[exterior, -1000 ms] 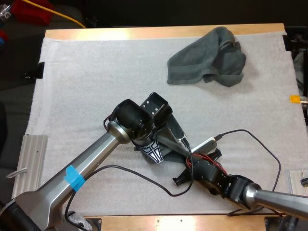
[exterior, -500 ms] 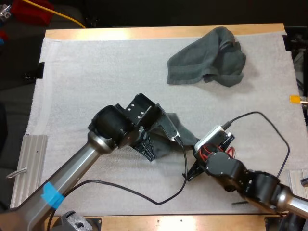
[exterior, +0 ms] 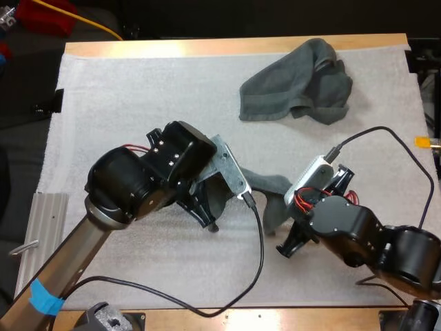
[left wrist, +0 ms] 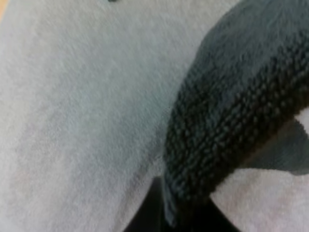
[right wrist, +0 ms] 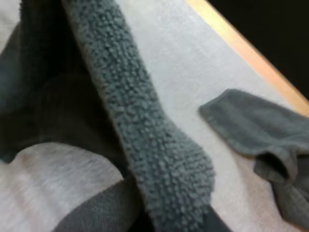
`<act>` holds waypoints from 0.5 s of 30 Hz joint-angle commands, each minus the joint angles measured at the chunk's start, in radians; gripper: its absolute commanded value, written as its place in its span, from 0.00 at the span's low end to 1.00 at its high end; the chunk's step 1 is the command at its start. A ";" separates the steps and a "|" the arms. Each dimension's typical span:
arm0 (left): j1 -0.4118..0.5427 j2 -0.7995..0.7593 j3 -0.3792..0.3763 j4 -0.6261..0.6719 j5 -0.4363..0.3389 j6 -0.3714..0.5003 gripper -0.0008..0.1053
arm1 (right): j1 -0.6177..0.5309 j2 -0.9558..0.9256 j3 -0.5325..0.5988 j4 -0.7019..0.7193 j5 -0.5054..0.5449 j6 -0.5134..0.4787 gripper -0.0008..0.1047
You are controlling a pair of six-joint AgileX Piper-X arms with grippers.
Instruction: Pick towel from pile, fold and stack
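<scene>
A dark grey-green towel (exterior: 266, 185) hangs in a short band between my two grippers, over the white mat (exterior: 124, 103). My left gripper (exterior: 209, 219) is shut on the towel's left end; in the left wrist view the thick looped edge (left wrist: 231, 121) runs down into the dark fingers. At the towel's right end my right gripper (exterior: 285, 245) is shut, and the right wrist view has the towel's edge (right wrist: 145, 135) leading into it. A second, crumpled towel (exterior: 296, 84) lies at the mat's far right, also seen past the held edge (right wrist: 256, 130).
A ribbed metal rail (exterior: 47, 227) lies along the mat's left side. The wooden table edge (exterior: 227, 47) runs along the far side behind the crumpled towel. Bare mat spreads across the far left.
The two grippers have risen, the right one more than the left. The towel, bunched under the left gripper before, now stretches between them.
</scene>
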 commanded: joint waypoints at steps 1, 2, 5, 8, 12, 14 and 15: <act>-0.023 -0.007 -0.005 0.047 0.005 0.014 0.01 | -0.004 -0.006 -0.034 0.087 -0.031 -0.015 0.02; -0.035 -0.007 -0.005 0.052 0.005 0.020 0.01 | -0.004 -0.008 -0.047 0.120 -0.046 -0.015 0.02; -0.093 -0.013 -0.005 0.065 0.004 0.032 0.01 | -0.004 -0.009 -0.083 0.237 -0.115 -0.013 0.02; -0.157 -0.017 -0.005 0.065 0.004 0.032 0.01 | -0.004 -0.011 -0.122 0.348 -0.191 -0.003 0.02; -0.247 -0.017 -0.005 0.065 0.004 0.025 0.01 | -0.004 -0.013 -0.180 0.462 -0.301 0.012 0.02; -0.279 -0.017 -0.005 0.065 0.004 0.022 0.01 | -0.004 -0.013 -0.200 0.497 -0.359 0.019 0.02; -0.300 -0.017 -0.005 0.065 0.002 0.021 0.01 | -0.004 -0.013 -0.211 0.518 -0.389 0.024 0.02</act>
